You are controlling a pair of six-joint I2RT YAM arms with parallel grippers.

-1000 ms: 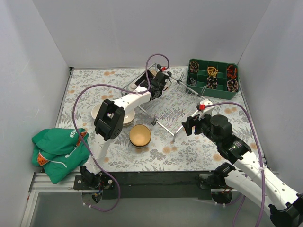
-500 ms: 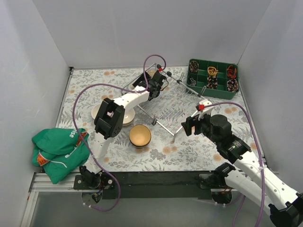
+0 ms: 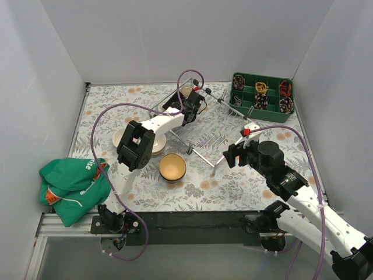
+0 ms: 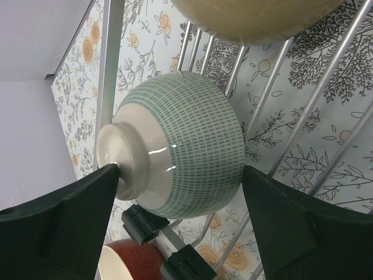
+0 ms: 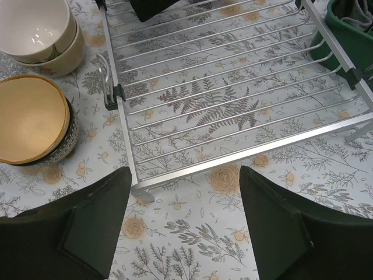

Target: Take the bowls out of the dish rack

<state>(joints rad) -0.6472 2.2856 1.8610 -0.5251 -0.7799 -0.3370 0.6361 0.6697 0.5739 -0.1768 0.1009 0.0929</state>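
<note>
This is a robot test cell in a lab, not a lived-in kitchen: plain pale grey panel walls [image 3: 175,35] box in three sides of a table spread with a floral-printed cloth [image 3: 233,186]; my two white jointed arms [image 3: 157,123] rise from a black base plate [image 3: 192,220] beside a bare aluminium frame rail [image 3: 44,224]; loose purple cables [image 3: 102,116] loop over the table. The housewares include a silver wire-grid dish rack [image 3: 213,137], two nested cream ceramic bowls [image 5: 35,32] and a green compartmented plastic tray [image 3: 262,115].
</note>
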